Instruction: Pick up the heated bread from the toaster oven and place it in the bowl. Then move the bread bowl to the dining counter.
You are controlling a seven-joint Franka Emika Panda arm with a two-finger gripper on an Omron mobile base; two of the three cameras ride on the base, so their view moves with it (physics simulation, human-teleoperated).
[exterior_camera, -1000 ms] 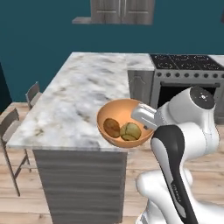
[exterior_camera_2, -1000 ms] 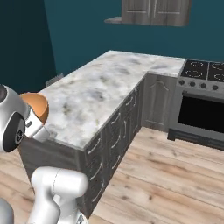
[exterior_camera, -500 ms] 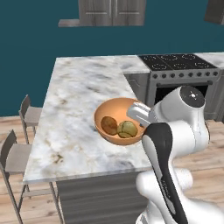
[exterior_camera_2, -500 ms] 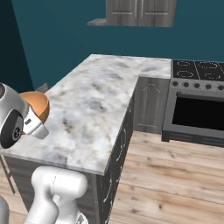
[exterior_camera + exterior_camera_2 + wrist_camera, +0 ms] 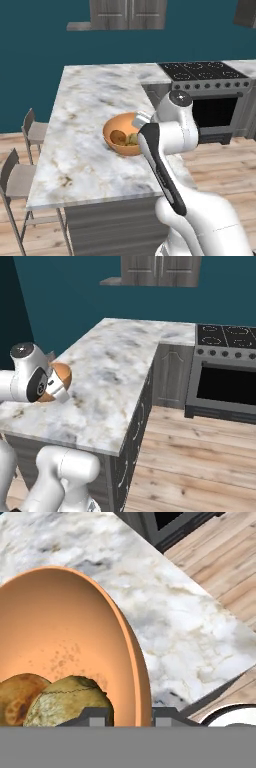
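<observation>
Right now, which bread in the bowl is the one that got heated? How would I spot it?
Find the long white-grey veined marble island counter with grey chairs beside it. Over it is a round, smooth orange-tan bowl, with the pincer shut on its rim. Two lumps lie inside, touching: the heated bread is the paler olive-tan knobbly roll nearer the pincer, not the darker brown lump.

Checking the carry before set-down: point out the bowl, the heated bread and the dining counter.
bowl [image 5: 114, 131], left base view, on its outer left wall.
heated bread [image 5: 67, 704], hand view, on its cracked olive-tan top.
dining counter [image 5: 87, 107], left base view, on bare marble beyond the bowl.
</observation>
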